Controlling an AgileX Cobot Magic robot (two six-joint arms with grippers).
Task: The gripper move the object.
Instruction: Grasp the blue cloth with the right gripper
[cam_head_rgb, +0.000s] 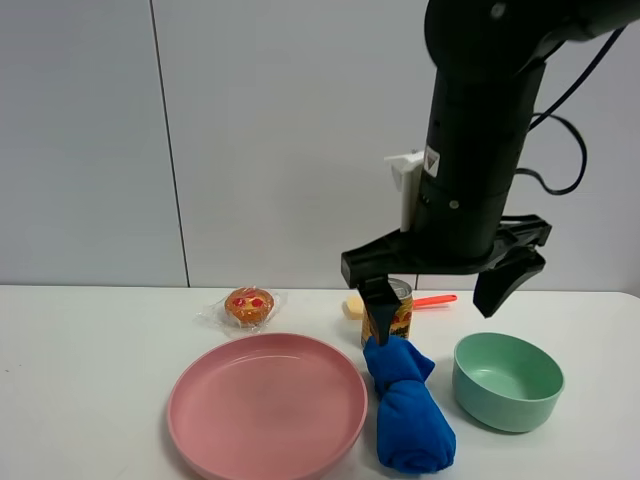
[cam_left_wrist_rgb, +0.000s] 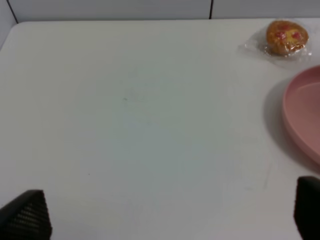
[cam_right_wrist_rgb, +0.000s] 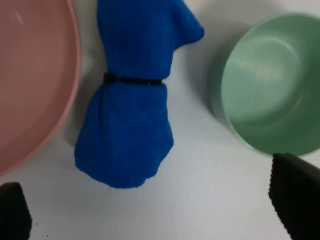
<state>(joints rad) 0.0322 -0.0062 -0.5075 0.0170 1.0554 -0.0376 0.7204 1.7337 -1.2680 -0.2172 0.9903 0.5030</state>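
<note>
Cloth (cam_head_rgb: 410, 420), soft blue roll (cinched by 1 band (cam_right_wrist_rgb: 132, 79)), lies below right pincer (cam_head_rgb: 434, 320), prongs apart, not touching.

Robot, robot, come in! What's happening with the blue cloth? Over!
Right gripper open above blue cloth, nothing held. Left gripper open, empty. Cloth on table between pink plate and green bowl, both close.

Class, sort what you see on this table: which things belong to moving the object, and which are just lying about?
Part of the job: right gripper, open over the blue cloth bundle.
Just lying about: pink plate, green bowl, wrapped muffin, can.
</note>
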